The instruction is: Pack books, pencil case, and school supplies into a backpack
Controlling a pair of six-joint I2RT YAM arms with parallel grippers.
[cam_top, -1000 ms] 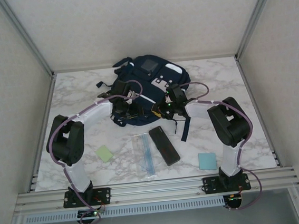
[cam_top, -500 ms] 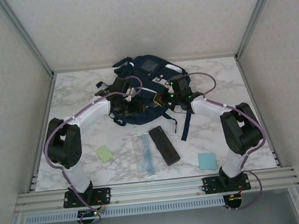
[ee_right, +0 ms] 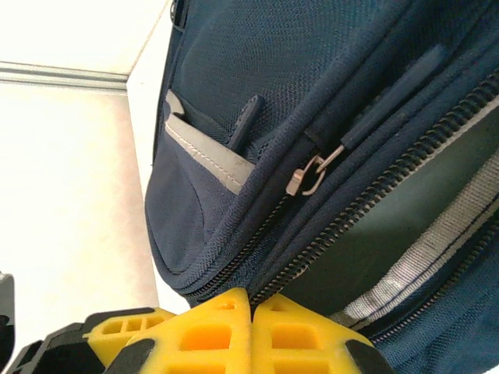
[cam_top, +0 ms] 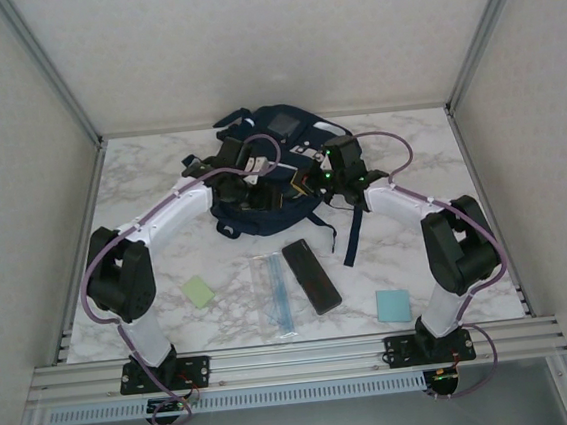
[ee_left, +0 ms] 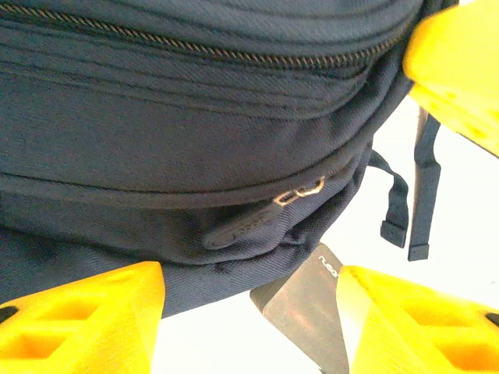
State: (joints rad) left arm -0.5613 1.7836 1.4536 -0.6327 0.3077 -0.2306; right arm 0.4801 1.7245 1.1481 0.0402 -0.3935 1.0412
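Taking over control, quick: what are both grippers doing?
Left gripper: open, empty.
Right gripper: shut, apparently pinching the backpack edge.

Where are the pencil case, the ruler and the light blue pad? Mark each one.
pencil case (cam_top: 311, 276), top external view, middle of its top face.
ruler (cam_top: 274, 294), top external view, mid-length.
light blue pad (cam_top: 394, 305), top external view, centre.

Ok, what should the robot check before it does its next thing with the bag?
1. Backpack unzipped: ok, a gap shows between the zipper rows in the right wrist view.
2. Right gripper holding the backpack's edge: ok, it looks shut on it.
3. Left gripper free to grab: ok, open and empty.
4. Pencil case, ruler, green pad, blue pad packed: not ok, all lie on the table.
5. Opening wide enough for the pencil case: cannot tell.
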